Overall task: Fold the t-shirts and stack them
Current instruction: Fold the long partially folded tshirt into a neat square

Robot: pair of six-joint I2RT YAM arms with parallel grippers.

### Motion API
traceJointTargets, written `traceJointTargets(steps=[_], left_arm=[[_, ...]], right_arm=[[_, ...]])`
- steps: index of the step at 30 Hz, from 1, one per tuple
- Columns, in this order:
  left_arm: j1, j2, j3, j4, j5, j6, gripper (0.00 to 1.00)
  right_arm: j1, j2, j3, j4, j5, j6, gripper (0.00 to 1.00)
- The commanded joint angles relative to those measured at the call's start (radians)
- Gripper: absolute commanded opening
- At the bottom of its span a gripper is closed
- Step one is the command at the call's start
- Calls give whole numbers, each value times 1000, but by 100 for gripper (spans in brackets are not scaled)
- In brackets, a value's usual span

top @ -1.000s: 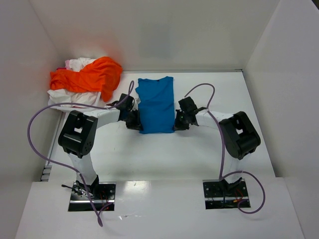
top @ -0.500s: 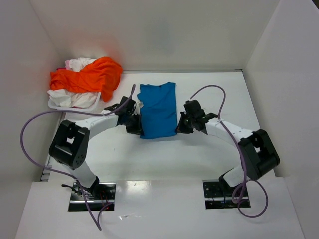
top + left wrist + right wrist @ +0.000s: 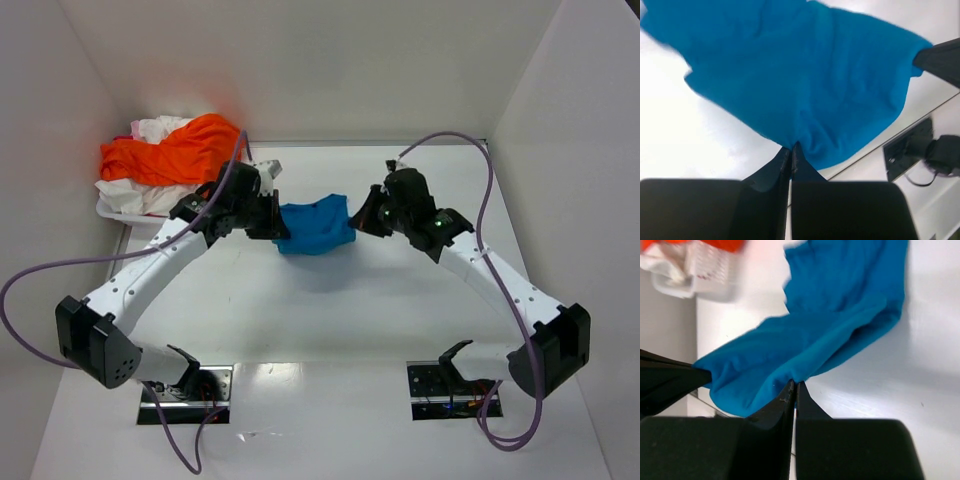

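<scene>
The blue t-shirt hangs bunched and sagging between the two grippers, over the middle of the table. The left gripper is pinched tight on its left edge and the right gripper on its right edge. At the back left, the orange t-shirt lies over the white t-shirts in a white basket.

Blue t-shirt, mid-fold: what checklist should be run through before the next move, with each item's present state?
1. Is the left gripper shut on an edge of the blue t-shirt: ok.
2. Is the right gripper shut on the opposite edge: ok.
3. Held edge lifted, the rest trailing on the table: ok.
4. Cloth layers lined up underneath: cannot tell, hidden.
5. The orange t-shirt lies apart from the blue one: ok.
</scene>
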Motion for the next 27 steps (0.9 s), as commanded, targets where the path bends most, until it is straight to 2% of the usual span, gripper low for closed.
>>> traceJointTargets(steps=[1,6,10,20,27], left_arm=[[3,6,77,-47,-18,-9,0],[54,52,95,-29,-18,0,0],[98,99,95,10,60,9,0],[129,167,17,111,209,-9,0],[187,234,-18,188,209,-44,0]], right_arm=[[-14,6,94,-11,43,-30,0],[-68,72,103,53,43,-65,0],[-79,152,134,85,43,-87,0],[-100,266,208,136,34,-118,1],[-129,348,268,190,34,-136,3]])
